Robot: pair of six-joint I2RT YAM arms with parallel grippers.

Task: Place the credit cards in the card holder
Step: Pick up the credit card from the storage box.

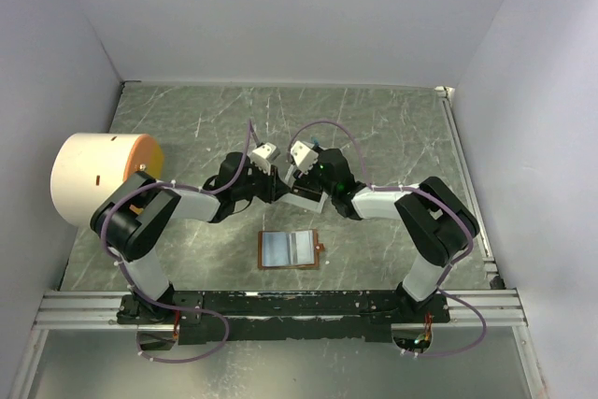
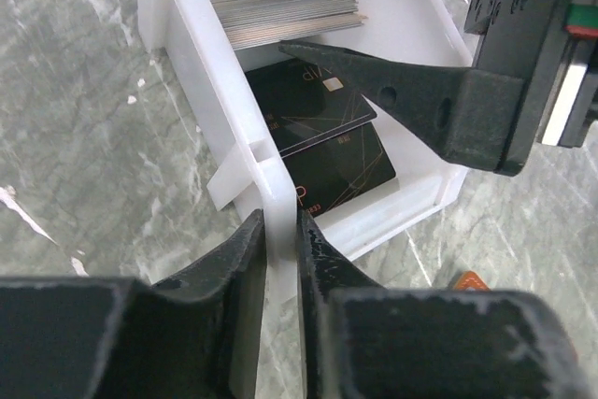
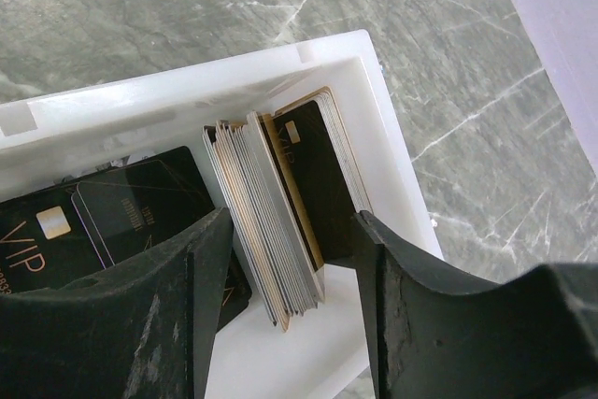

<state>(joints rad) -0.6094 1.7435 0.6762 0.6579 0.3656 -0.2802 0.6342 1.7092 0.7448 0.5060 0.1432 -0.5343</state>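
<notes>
The credit cards sit in a white plastic box (image 1: pixel 301 199) mid-table. A stack of cards (image 3: pixel 273 221) stands on edge in it, pale, gold and dark, and black VIP cards (image 2: pixel 327 133) lie flat beside the stack. My right gripper (image 3: pixel 291 221) is open and reaches down into the box, one finger on either side of the upright stack. My left gripper (image 2: pixel 280 217) is shut on the box's white side wall (image 2: pixel 201 63). The card holder (image 1: pixel 290 249) lies open on the table nearer the arm bases, brown-edged with pale blue-grey pockets facing up.
A large cream cylinder with an orange end (image 1: pixel 98 175) stands at the left edge of the grey marble table (image 1: pixel 392 128). White walls close in the back and sides. A metal rail (image 1: pixel 280 306) carries the arm bases along the near edge.
</notes>
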